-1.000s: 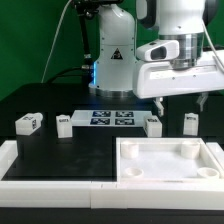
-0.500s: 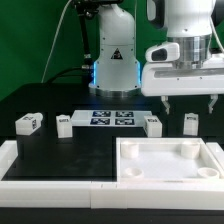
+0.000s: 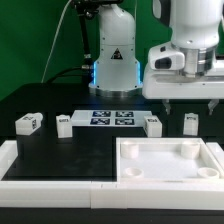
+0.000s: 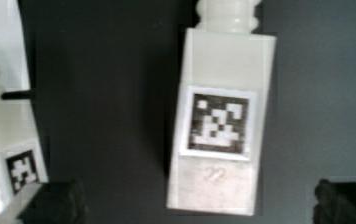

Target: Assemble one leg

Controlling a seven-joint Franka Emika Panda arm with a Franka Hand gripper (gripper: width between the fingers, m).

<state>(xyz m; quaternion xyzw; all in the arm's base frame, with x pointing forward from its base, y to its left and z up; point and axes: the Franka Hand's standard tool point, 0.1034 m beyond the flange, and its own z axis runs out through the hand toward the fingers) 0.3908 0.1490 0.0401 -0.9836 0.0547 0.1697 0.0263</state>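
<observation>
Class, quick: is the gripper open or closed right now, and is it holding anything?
Gripper: open, holding nothing; a leg lies below it, between the fingers in the wrist view, ungripped.

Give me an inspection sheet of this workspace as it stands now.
Surface: black table, white rail along its front.
Job's things: one leg lies under the claw; three more legs in the same row; white tray, sockets unfilled.
Clutter: marker board.
Grippers: claw open, above the leg, holding nothing.
Cables: black cable beside the arm's base.
Surroundings: green backdrop.
</observation>
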